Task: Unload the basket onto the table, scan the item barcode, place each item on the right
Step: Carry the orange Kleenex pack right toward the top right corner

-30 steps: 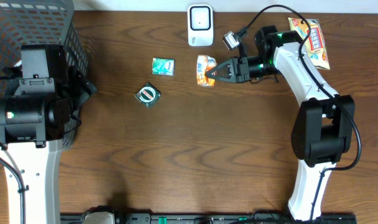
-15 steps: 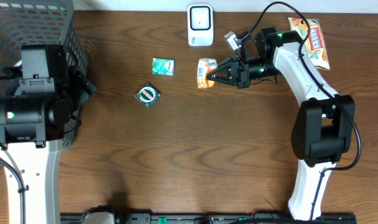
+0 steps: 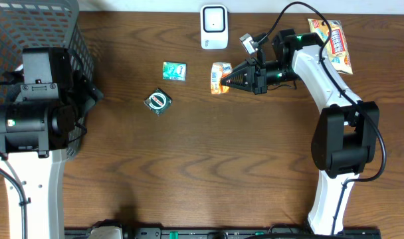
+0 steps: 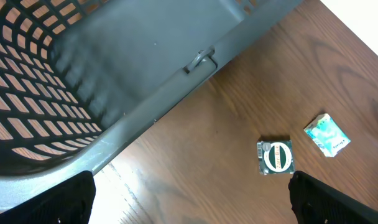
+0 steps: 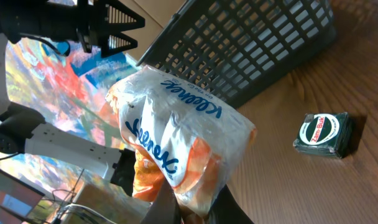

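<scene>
Kleenex pack, clamped in the right gripper, hangs near the white barcode scanner, which lies at twelve o'clock from it.

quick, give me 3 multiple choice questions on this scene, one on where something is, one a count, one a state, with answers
1. Where is the white scanner?
A. at the far edge of the table, just beyond the tissue pack
B. at the near edge
C. in the right jaws

2. How many small green packets lie on the table left of the tissue pack?
A. one
B. two
C. four

3. What state are the right jaws in?
A. open, holding nothing
B. shut on a green packet
C. shut on the tissue pack

Answers:
1 A, the overhead view shows the scanner at the top, above the pack.
2 B, one light and one dark packet show.
3 C, the right wrist view shows the pack pinched between the jaws.
</scene>
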